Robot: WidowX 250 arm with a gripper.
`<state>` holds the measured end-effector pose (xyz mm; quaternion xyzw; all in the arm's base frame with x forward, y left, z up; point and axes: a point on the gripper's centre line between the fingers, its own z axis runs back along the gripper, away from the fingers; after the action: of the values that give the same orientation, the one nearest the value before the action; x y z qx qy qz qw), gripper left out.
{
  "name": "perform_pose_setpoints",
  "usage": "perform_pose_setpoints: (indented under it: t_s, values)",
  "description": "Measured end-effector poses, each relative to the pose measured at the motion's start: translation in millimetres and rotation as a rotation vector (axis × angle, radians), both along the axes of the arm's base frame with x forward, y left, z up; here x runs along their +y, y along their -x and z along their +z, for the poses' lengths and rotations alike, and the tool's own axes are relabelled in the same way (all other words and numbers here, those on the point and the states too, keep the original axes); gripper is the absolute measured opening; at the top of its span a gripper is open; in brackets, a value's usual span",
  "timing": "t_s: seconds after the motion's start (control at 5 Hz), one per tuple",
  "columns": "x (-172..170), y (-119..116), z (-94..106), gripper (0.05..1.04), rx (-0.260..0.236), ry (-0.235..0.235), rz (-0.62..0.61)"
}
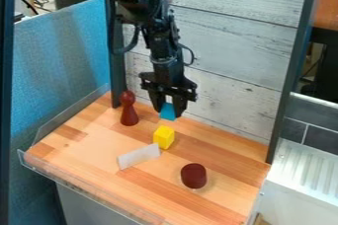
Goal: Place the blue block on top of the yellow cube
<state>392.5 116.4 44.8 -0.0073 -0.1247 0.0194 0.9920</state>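
Blue block: it was between the fingers of the tool, over the back part of the bench; whether it touched the wood, I could not tell (167, 113).
Tool: it was closed on the blue block and pointed downward (170, 111).
Yellow block: it stood on the bench, near the blue block and toward the camera (163, 137).
White piece: it was long and thin, and lay just beside the yellow block, on its front left side in the view (139, 156).
Red pawn: it stood upright, to the left of the tool (129, 109).
Dark red cylinder: it stood at the front right, apart from the other pieces (193, 175).
Bench: it was of striped wood, with a clear rim at the left and front (224, 197).
Plank wall: it rose behind the bench (231, 46).
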Motion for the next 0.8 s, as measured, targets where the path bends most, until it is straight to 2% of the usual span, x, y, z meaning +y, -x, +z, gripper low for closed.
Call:
perform_pose_setpoints:
  t_s: [0.4, 0.8]
  values:
    - [18.1, -2.1, -31.2, 0.557, 0.027, -0.038, -0.026]
    - [26.5, -5.9, -39.5, 0.557, 0.028, -0.054, -0.007]
